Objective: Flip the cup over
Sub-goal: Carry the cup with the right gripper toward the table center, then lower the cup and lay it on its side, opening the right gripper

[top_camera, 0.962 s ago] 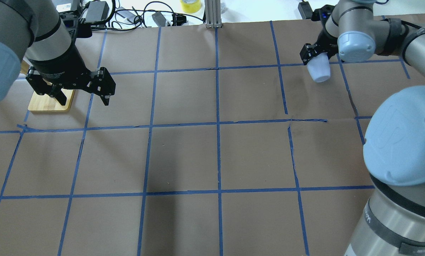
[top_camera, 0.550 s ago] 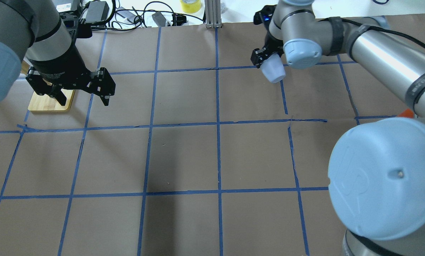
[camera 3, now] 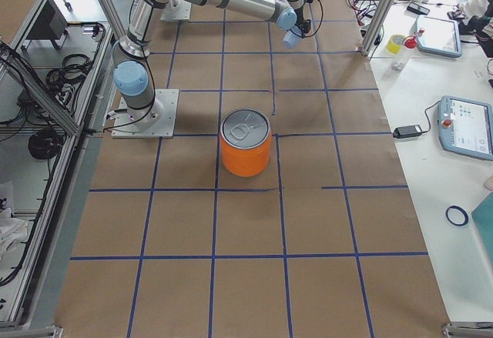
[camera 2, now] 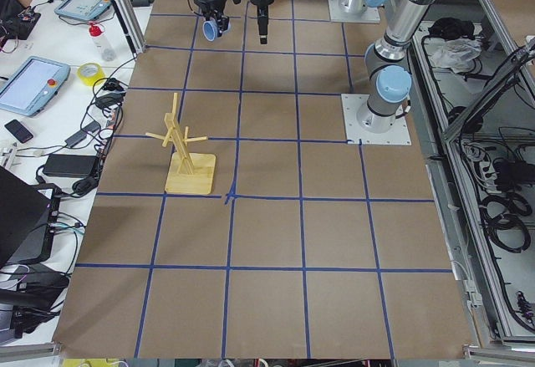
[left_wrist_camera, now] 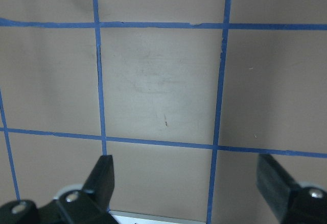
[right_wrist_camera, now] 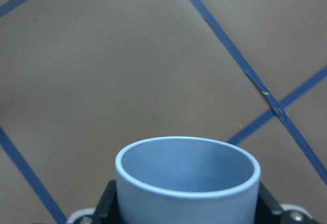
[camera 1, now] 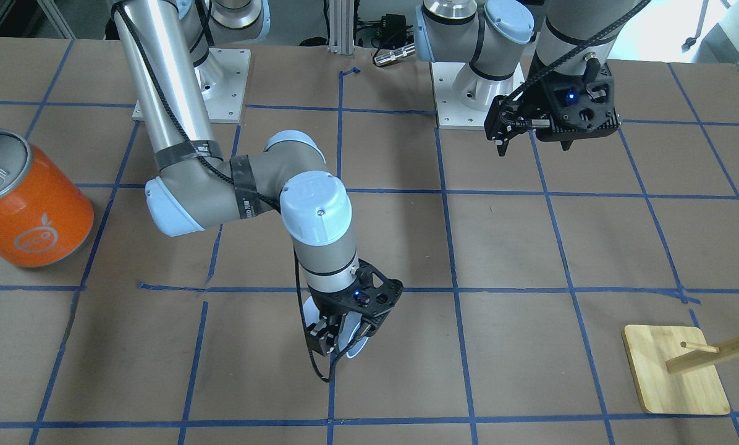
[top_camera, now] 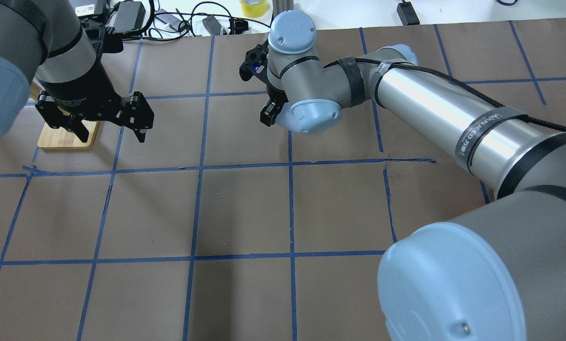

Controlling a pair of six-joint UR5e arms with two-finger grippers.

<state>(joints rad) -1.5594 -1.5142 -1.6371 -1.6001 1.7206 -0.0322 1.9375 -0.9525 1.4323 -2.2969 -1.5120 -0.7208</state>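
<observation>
While the right gripper (camera 1: pixel 340 337) pinches the cup (right_wrist_camera: pixel 187 175) by its sides, the left gripper (left_wrist_camera: pixel 186 180) hangs spread wide, empty.

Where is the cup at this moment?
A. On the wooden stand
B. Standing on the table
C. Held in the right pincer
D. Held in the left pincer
C: the right pincer is shut on the cup, and the left pincer is open and empty.
</observation>
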